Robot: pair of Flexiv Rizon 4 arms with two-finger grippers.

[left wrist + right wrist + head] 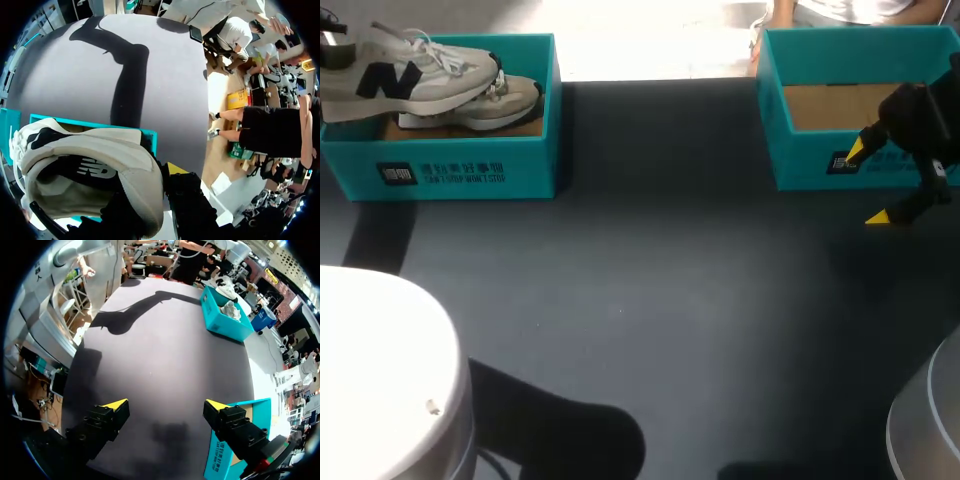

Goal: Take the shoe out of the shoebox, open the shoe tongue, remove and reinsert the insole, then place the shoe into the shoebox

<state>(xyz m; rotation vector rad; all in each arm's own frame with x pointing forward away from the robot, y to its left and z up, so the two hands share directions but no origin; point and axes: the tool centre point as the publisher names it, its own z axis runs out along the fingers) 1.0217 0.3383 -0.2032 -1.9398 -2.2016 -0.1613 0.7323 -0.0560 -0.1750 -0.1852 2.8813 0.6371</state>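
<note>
1. Right pincer (868,183): open, with both yellow tips spread wide and nothing between them. It hangs high over the table (650,300) at the right side, just in front of the right shoebox (800,165).
2. Right shoebox: only its brown cardboard floor shows. No shoe is visible inside it.
3. Left pincer (332,52): positioned at the far left, over the left shoebox (470,170). It grips the shoe (410,70) at the heel end. The left wrist view shows only one yellow tip, against the outside of the heel, and the shoe hides the other finger. The grip is therefore judged from the shoe riding above the box rim.
4. Shoe: raised above the rim of the left shoebox, over a second shoe (490,105) that rests inside the box. Its long axis runs across the table. The heel is at the left pincer and the toe points toward the table's middle and the right arm. The laces face upward.
5. Governing relation: the shoe lies to the left of the right pincer and well apart from it. Only the left arm is in contact with the shoe.
6. Step in hand (judgement): removal of the shoe from the left shoebox. The coming move calls for carrying it toe-first over the box wall toward the table's middle, where the right pincer can reach the tongue.
7. Caution (judgement): the toe hangs close above the second shoe, and loose laces may catch on it.
</note>
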